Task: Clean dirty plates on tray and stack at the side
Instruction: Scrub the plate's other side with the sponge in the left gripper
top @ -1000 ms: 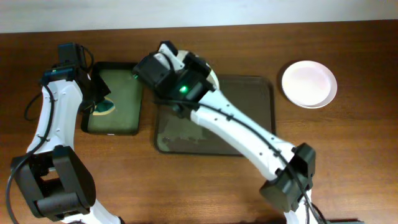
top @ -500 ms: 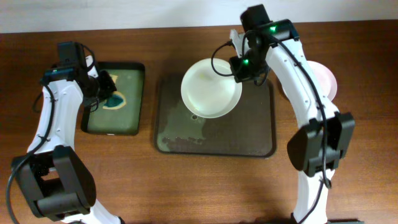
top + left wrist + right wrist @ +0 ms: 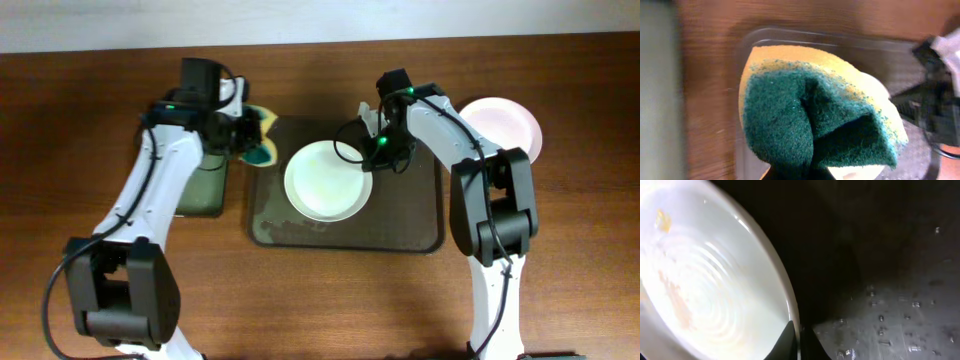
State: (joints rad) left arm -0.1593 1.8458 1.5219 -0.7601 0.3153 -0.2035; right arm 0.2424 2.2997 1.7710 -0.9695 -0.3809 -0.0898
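Note:
A white plate [image 3: 327, 180] with faint yellow smears lies on the dark brown tray [image 3: 400, 222]. My right gripper [image 3: 377, 152] is shut on the plate's right rim; in the right wrist view the fingers [image 3: 799, 340] pinch the rim of the plate [image 3: 705, 290]. My left gripper [image 3: 248, 140] is shut on a yellow and green sponge [image 3: 262, 145] at the tray's far left corner. The folded sponge [image 3: 815, 110] fills the left wrist view. A pale pink plate [image 3: 505, 125] sits on the table right of the tray, partly behind my right arm.
A narrower black tray with a green inside [image 3: 200, 185] lies left of the brown tray, partly under my left arm. Water drops lie on the brown tray's floor [image 3: 900, 325].
My left gripper has carried the sponge from the green tray rightward to the brown tray's left corner. My right gripper has come down with the plate, which has shifted slightly left and forward.

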